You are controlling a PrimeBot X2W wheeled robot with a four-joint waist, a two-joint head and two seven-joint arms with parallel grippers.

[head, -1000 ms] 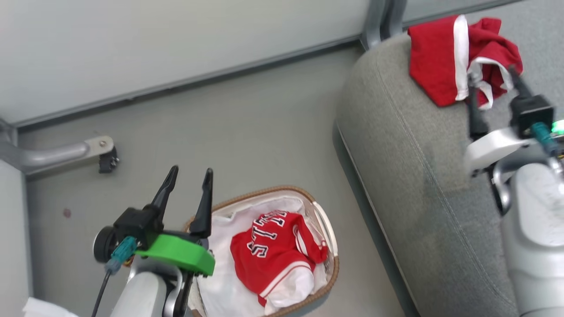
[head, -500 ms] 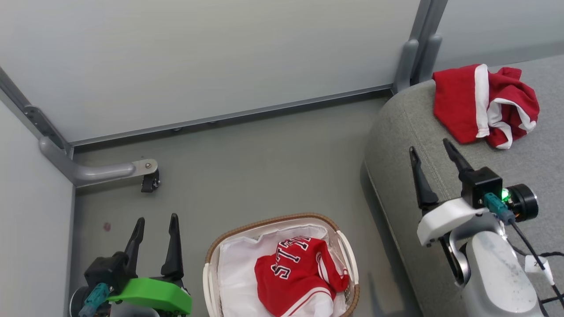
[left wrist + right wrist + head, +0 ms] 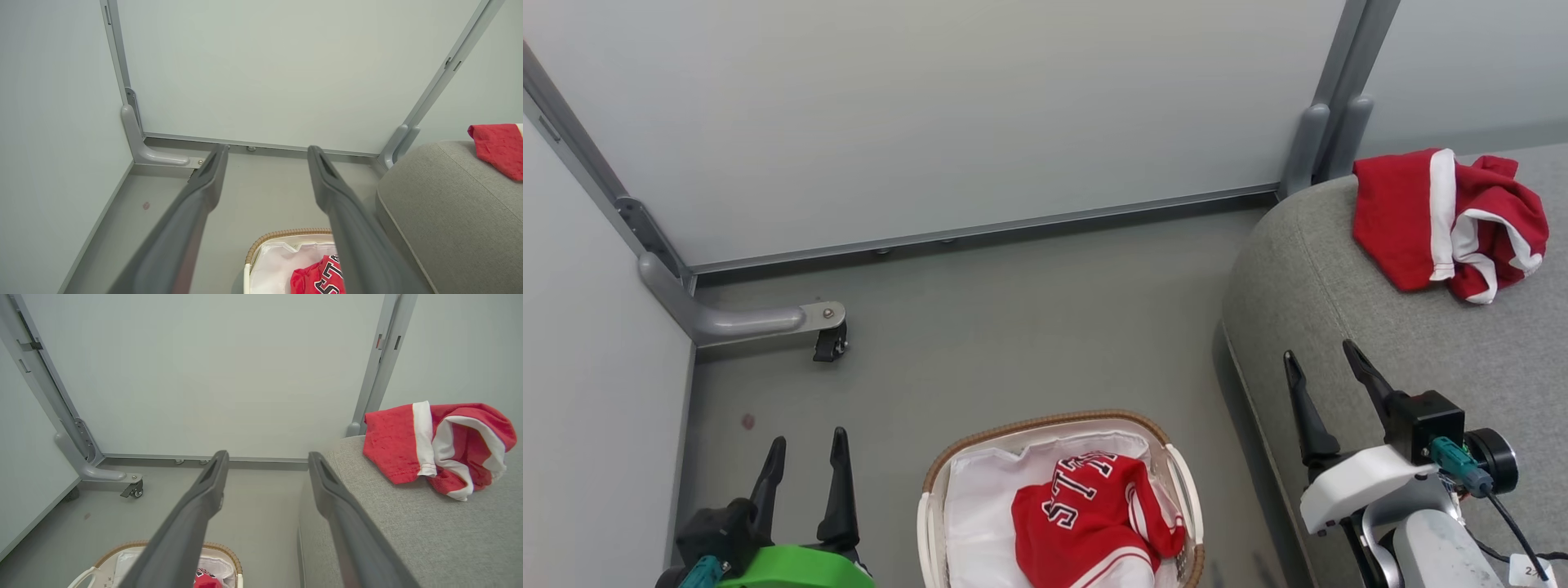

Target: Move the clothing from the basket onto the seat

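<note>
Clothing sits in two places on my head feed. The red jersey with white-and-navy lettering [image 3: 1094, 523] lies crumpled in the oval white plastic basket with a brown woven rim [image 3: 1045, 423] on the grey floor [image 3: 1013, 327]. The red garment with white stripes [image 3: 1405, 220] lies bunched on the large grey woven-fabric seat [image 3: 1339, 327], near its corner by the wall. My left gripper [image 3: 809, 438] hangs over the floor left of the basket, jaws wide, holding nothing. My right gripper [image 3: 1319, 353] hangs above the seat's edge, equally wide and empty.

On the left wrist feed, spread fingers frame the basket's rim and the jersey below.

On the right wrist feed, spread fingers straddle the seat's edge, with the striped garment to their right.
</note>
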